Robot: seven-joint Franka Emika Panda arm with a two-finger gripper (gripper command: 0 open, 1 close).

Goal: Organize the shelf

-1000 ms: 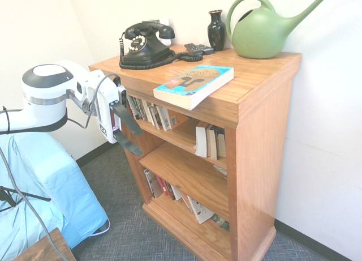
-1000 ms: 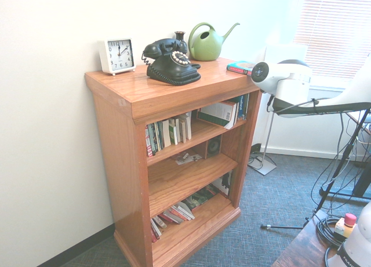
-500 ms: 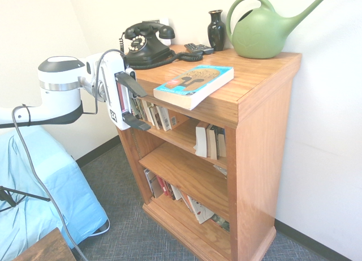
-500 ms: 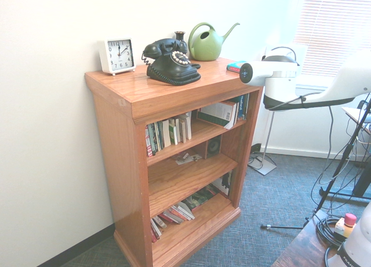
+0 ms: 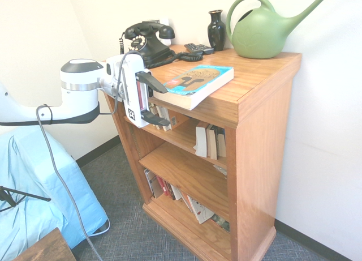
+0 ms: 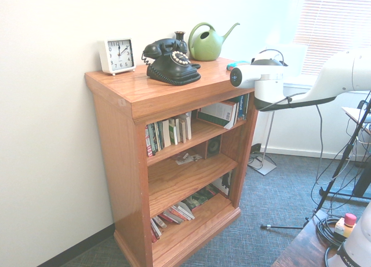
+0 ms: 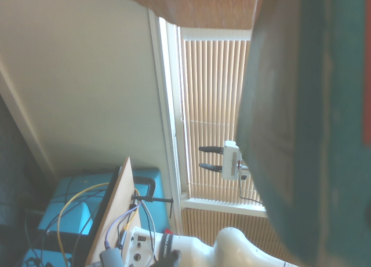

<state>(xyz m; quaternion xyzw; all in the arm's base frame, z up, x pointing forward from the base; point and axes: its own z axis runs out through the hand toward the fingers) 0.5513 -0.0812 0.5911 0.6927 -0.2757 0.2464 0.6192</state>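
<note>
One blue-covered book [image 5: 195, 82] overhanging shelf [image 5: 260, 131] edge.

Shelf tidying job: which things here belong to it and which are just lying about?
Part of the job:
- bookcase
- blue paperback on top
- leaning books on the lowest tier
- jaws, open near the paperback

Just about:
- blue-draped block
- bottle with a pink cap

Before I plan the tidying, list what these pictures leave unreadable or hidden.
- Back of the telephone's base: turned from the first exterior view.
- Fingers: behind the arm in the second exterior view.
- Spine titles on the bottom-tier books: too small in the first exterior view.
- Tip of the watering can's spout: cut off by the first exterior view's top edge.
</note>
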